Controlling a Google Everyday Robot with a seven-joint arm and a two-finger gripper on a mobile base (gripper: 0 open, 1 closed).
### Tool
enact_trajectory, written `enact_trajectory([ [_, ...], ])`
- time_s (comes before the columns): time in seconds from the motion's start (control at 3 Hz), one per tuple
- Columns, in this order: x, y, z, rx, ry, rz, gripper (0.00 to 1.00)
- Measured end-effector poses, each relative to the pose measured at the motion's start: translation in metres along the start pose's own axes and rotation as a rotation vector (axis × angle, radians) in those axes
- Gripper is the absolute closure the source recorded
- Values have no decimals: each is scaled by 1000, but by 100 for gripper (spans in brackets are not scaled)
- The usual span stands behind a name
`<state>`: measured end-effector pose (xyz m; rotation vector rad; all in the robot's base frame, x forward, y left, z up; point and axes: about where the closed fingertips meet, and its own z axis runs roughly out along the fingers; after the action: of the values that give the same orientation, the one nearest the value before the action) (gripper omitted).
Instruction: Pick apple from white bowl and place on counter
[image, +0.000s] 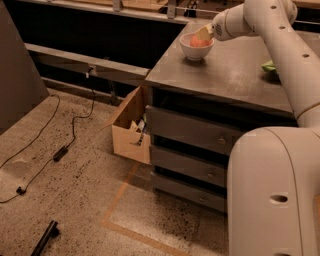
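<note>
The pinkish-red apple (198, 42) lies in the small white bowl (195, 50), which stands at the far left part of the grey counter (225, 72). My gripper (204, 34) hangs just above the bowl's right rim, its pale fingertips right over the apple and close to it. My white arm reaches in from the right across the counter.
A green and white snack bag (270, 66) lies on the counter at the right, partly behind my arm. The cabinet has three knobbed drawers (192, 131). A tan cardboard box (131, 127) stands on the floor beside it. Cables (60, 150) lie on the floor at the left.
</note>
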<state>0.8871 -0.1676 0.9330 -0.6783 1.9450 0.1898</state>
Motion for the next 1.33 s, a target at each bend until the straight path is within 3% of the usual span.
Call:
enact_trajectory([
  [0.67, -1, -6, 13, 10, 6, -4, 23],
  [1.0, 3, -10, 17, 16, 17, 3, 30],
  [1.33, 10, -11, 22, 15, 37, 5, 49],
])
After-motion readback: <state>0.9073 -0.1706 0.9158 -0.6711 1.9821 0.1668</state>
